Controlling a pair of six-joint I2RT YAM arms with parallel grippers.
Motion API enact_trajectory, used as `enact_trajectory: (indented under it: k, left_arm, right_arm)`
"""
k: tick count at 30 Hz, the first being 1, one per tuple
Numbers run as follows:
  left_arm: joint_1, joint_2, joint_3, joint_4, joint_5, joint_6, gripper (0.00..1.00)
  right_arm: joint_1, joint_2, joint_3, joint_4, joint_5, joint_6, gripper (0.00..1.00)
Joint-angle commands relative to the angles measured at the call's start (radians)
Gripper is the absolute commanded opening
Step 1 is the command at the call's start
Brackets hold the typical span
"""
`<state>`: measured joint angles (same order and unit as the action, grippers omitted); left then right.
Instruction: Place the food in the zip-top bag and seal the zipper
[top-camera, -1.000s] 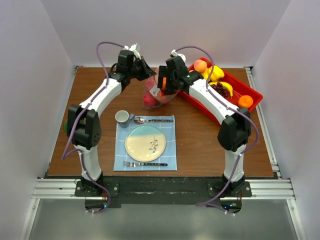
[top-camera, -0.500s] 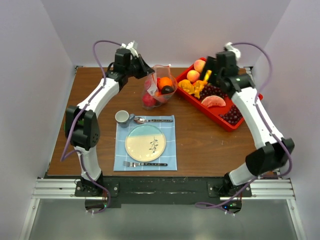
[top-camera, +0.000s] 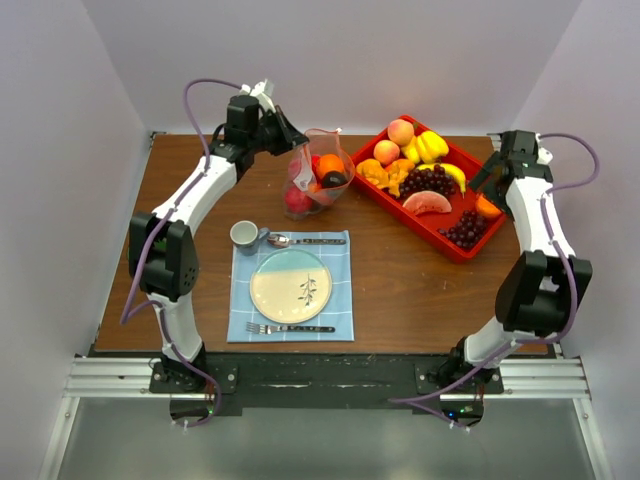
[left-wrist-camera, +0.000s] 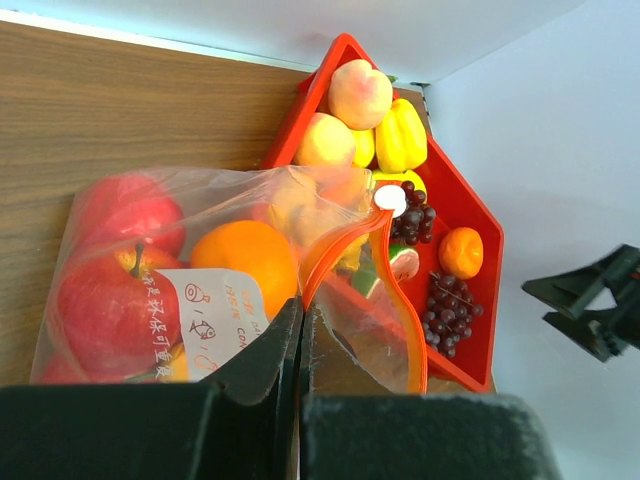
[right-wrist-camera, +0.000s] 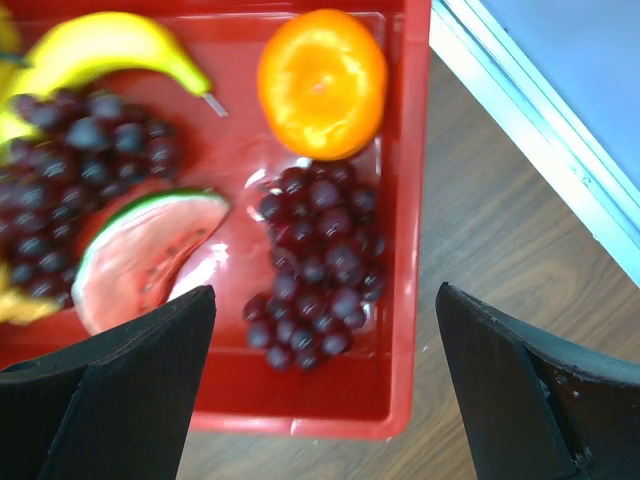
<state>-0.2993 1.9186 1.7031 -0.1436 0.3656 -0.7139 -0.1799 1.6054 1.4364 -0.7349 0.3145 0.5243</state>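
The clear zip-top bag (top-camera: 318, 186) stands at the table's back middle with red apples (left-wrist-camera: 105, 300) and an orange (left-wrist-camera: 245, 262) inside. My left gripper (left-wrist-camera: 300, 312) is shut on the bag's mouth edge, pinching the orange-red zipper (left-wrist-camera: 398, 305) and holding the mouth open. More food lies in the red tray (top-camera: 457, 256): a peach (top-camera: 401, 131), yellow pieces (top-camera: 430, 146), a watermelon slice (right-wrist-camera: 145, 255), dark grapes (right-wrist-camera: 318, 265) and an orange (right-wrist-camera: 322, 82). My right gripper (right-wrist-camera: 325, 295) hangs open above the tray's right end, over the grapes, holding nothing.
A blue placemat (top-camera: 290, 285) lies near the front with a plate (top-camera: 290, 285), fork (top-camera: 290, 328) and spoon (top-camera: 300, 241). A small cup (top-camera: 244, 236) stands at its left corner. White walls close in both sides.
My right arm has swung away from the bag to the right, out over the tray's right end. The left gripper has kept its hold on the bag's mouth.
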Motion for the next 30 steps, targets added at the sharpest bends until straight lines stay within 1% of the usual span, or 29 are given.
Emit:
enact_trajectory:
  k: [1, 6, 10, 16, 20, 24, 30]
  left_arm:
    - [0.012, -0.043, -0.003, 0.053, 0.029, 0.004, 0.00]
    - [0.014, -0.043, -0.006, 0.059, 0.035, -0.004, 0.00]
    - [0.014, -0.046, -0.011, 0.058, 0.036, -0.002, 0.00]
    - [0.014, -0.047, -0.019, 0.058, 0.032, -0.002, 0.00]
    - [0.014, -0.049, -0.026, 0.065, 0.033, -0.004, 0.00]
    - [0.014, -0.052, -0.028, 0.067, 0.033, -0.002, 0.00]
    - [0.014, -0.050, -0.026, 0.062, 0.030, -0.001, 0.00]
  right_arm:
    - [0.003, 0.091, 0.079, -0.007, -0.022, 0.023, 0.94]
    - [0.003, 0.100, 0.026, 0.043, 0.008, 0.016, 0.94]
    - [0.003, 0.114, 0.045, 0.063, 0.026, 0.005, 0.91]
    - [0.000, 0.201, 0.166, 0.017, 0.092, -0.023, 0.90]
    - [-0.004, 0.266, 0.274, -0.014, 0.124, 0.011, 0.90]
    - [-0.013, 0.345, 0.340, -0.030, 0.143, 0.049, 0.91]
    - [-0.026, 0.453, 0.433, -0.069, 0.153, 0.052, 0.91]
